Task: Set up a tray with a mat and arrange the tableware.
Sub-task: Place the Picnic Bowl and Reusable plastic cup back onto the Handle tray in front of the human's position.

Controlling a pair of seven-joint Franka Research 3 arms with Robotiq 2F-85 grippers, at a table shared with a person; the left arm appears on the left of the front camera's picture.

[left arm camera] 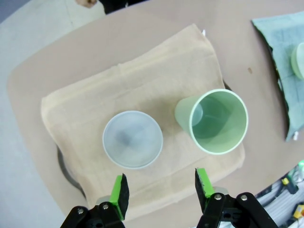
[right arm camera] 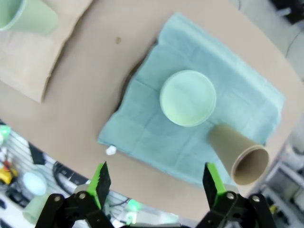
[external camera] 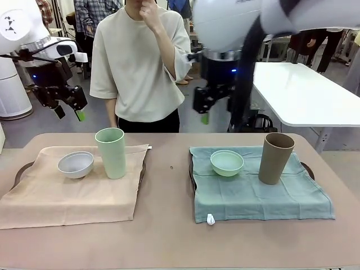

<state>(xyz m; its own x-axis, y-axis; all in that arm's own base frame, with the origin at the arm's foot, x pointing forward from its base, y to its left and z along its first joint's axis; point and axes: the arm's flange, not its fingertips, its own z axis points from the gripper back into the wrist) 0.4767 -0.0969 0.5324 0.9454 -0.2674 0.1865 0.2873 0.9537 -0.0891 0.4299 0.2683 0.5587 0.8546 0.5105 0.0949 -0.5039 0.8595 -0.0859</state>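
**bench_lurker:** where are you in the tray setup?

**me:** Looks basically arranged from my seat. Beige mat (external camera: 73, 191) on my left has the small white bowl (external camera: 75, 164) and the tall pale-green tumbler (external camera: 111, 152) standing just beside it, apart but close. Teal mat (external camera: 259, 191) on the right has the small mint-green bowl (external camera: 226, 162) and the tan-brown tumbler (external camera: 275, 158), upright with a clear gap between them. Dark tray rim (external camera: 20, 171) peeks out from under each cloth.

**bench_lurker:** and the arms?

**me:** Both hang high over the near part of the table, holding nothing. Left gripper (left arm camera: 161, 187) has its fingers partly spread, right gripper (right arm camera: 156, 183) is spread wide. My guess is the step in hand is pulling clear, or a last nudge if anything needs it.

**bench_lurker:** room to work?

**me:** Plenty down the bare middle strip and along the near edge. Tight spots are the tumblers, tall and easy to tip, and the person (external camera: 140, 62) standing at the far side between the arms. I'd come straight down, no sideways sweeps.
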